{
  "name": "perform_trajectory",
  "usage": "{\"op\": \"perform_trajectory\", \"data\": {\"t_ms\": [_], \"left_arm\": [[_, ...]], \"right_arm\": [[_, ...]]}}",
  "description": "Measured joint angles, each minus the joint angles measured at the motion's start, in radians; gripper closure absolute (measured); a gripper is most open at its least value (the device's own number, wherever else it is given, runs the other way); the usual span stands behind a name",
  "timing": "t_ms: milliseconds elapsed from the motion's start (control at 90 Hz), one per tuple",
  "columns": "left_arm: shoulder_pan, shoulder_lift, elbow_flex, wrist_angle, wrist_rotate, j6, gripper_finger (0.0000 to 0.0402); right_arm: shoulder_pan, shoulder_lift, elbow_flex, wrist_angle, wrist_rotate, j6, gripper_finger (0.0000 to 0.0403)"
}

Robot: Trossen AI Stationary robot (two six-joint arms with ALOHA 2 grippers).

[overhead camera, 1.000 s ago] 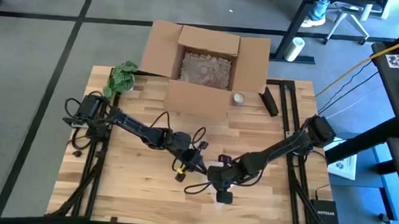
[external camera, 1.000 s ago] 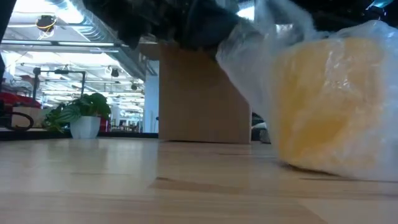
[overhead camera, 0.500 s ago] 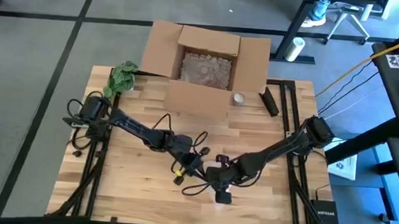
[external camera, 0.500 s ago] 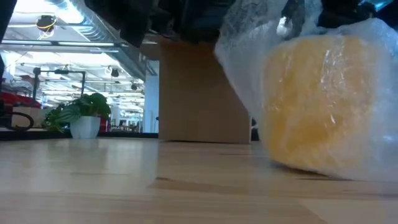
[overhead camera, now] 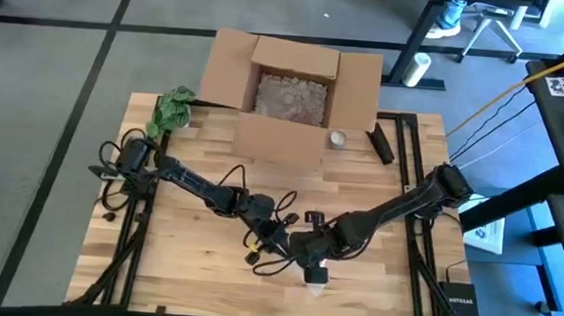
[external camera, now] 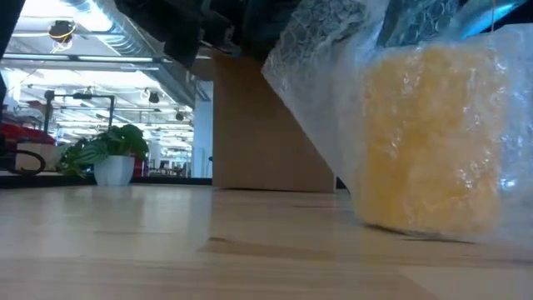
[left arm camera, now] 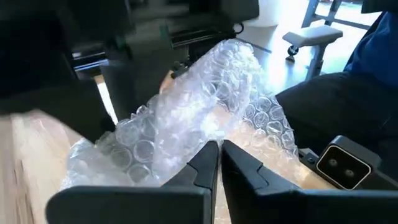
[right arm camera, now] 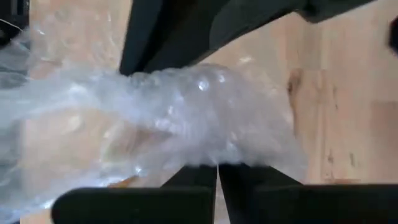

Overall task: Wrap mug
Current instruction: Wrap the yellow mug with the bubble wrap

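Mug [external camera: 433, 142]: yellow, upright on table's front edge, inside bubble wrap [left arm camera: 205, 118].
Left gripper [left arm camera: 214, 163]: pinching wrap.
Right gripper [right arm camera: 217, 171]: pinching wrap.
Risk: 2 opposing pulls could tip mug or tear film.

One mug [external camera: 433, 142], one box [overhead camera: 288, 98], one plant [overhead camera: 171, 110].

- An open-plan office or robotics lab: smooth grey floor [overhead camera: 53, 56] with dark seams.
- A wheeled office chair [overhead camera: 493, 29] and desk legs [overhead camera: 417, 39] beyond the tabletop's [overhead camera: 189, 241] far right corner.
- Long ceiling lights [external camera: 92, 58] across a large room.
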Motion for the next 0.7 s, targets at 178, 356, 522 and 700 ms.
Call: {"op": "perform_trajectory", "data": {"t_ms": [178, 356, 522, 700], "left_arm": [[0.000, 0.000, 0.000, 0.017, -0.003, 0.000, 0.0401], [0.000, 0.000, 0.000, 0.017, -0.003, -0.001, 0.0401], [0.002, 0.000, 0.000, 0.018, -0.013, -0.003, 0.0401], [0.006, 0.000, -0.001, 0.018, -0.031, -0.003, 0.0401]], "right_arm": [[0.001, -0.001, 0.051, -0.083, 0.005, 0.010, 0.0403], [0.015, -0.001, 0.125, -0.156, 0.055, 0.012, 0.0403], [0.036, -0.002, 0.189, -0.165, 0.087, 0.002, 0.0403], [0.063, -0.004, 0.197, -0.116, 0.063, -0.003, 0.0403]]}}
